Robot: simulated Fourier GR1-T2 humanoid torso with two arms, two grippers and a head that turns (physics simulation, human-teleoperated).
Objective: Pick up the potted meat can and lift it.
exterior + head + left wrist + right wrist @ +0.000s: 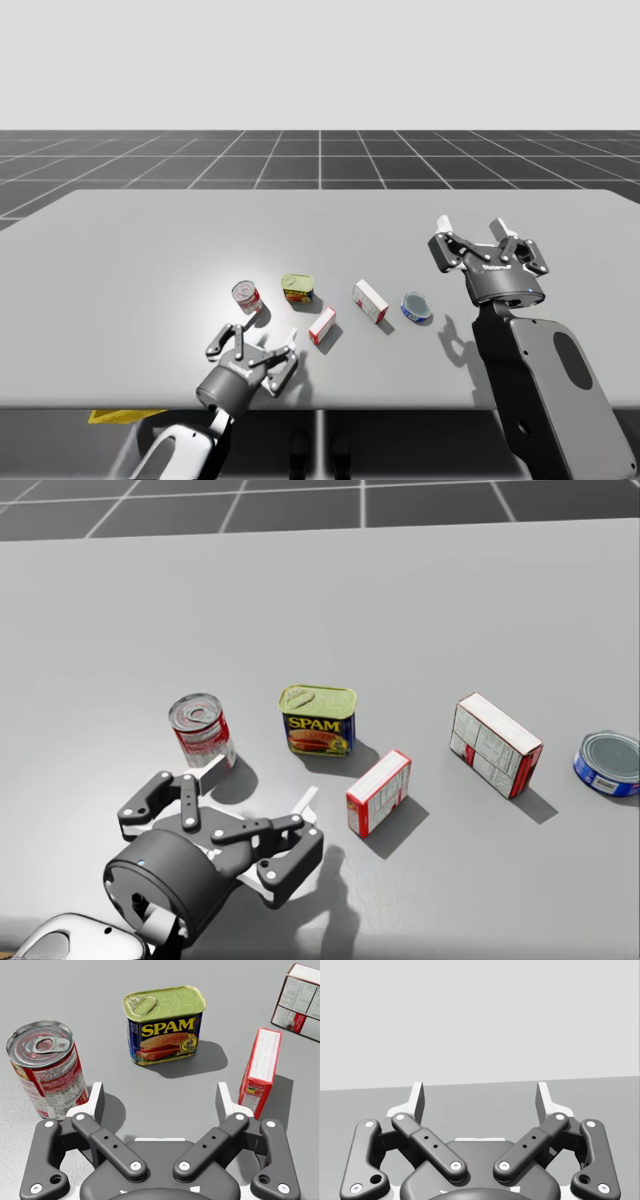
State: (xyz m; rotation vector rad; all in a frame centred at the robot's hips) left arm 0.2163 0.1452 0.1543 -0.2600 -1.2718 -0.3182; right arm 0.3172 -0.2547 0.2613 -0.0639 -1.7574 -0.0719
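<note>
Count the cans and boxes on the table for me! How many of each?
Cans: 3 (red can, rectangular can, flat blue can)
Boxes: 2 (red box, white box)
Total: 5

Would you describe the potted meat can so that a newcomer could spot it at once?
On the grey table, look just ahead of my left gripper. The potted meat can stands beyond its open fingers, between the round red-labelled can and the small red box. It alone is a rounded-rectangular tin with a yellow-green lid and dark blue sides.
</note>
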